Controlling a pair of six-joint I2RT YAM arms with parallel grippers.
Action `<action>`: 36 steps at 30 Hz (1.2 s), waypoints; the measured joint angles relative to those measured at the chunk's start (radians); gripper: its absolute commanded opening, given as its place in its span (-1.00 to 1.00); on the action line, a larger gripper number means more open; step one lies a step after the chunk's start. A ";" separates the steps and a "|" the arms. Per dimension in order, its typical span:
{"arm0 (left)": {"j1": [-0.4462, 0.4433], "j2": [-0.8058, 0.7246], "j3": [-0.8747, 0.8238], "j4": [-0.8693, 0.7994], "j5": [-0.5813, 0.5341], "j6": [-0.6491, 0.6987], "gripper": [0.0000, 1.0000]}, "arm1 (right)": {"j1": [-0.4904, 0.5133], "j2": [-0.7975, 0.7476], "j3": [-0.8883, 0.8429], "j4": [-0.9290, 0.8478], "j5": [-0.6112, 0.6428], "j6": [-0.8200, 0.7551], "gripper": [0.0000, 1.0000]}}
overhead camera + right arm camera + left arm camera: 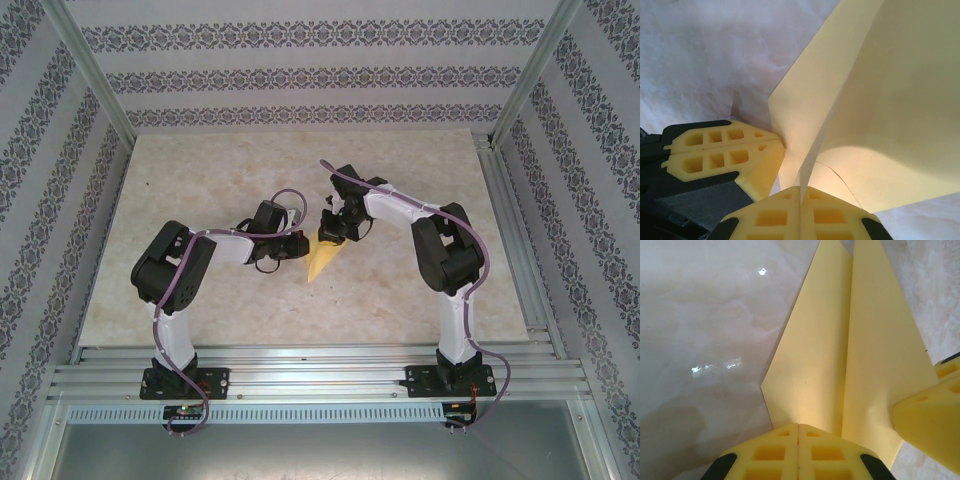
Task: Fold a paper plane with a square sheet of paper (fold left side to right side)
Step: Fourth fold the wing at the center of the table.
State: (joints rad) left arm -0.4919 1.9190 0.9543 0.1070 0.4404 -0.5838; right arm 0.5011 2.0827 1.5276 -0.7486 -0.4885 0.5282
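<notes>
Your left gripper (798, 454) is clenched on the near edge of the plane (840, 365); in the right wrist view, the right gripper (801, 212) pinches its centre crease; from above, it lies mid-way up the table (200, 180) between them, so carry the left flap over slowly, edges aligned

Pale marbled counter (200, 180), glossy with small glare spots; aluminium rails (320, 368) along its near edge; surrounding walls (300, 78) papered in dark floral stripes.

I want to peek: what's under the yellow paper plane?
The pale marbled table shows around the paper plane. The paper itself covers whatever lies directly beneath, so that cannot be seen.
</notes>
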 measured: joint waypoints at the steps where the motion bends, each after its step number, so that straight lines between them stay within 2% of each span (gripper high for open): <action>1: 0.000 0.000 0.001 0.000 0.000 0.000 -0.87 | 0.000 0.000 0.000 -0.004 0.003 -0.004 -1.00; 36: -0.008 0.004 0.010 -0.005 -0.016 0.026 -0.89 | -0.013 0.000 -0.043 -0.048 0.060 -0.060 -1.00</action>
State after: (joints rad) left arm -0.4995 1.9228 0.9638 0.1017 0.4248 -0.5583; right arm 0.4881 2.0823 1.4841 -0.7971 -0.4286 0.4683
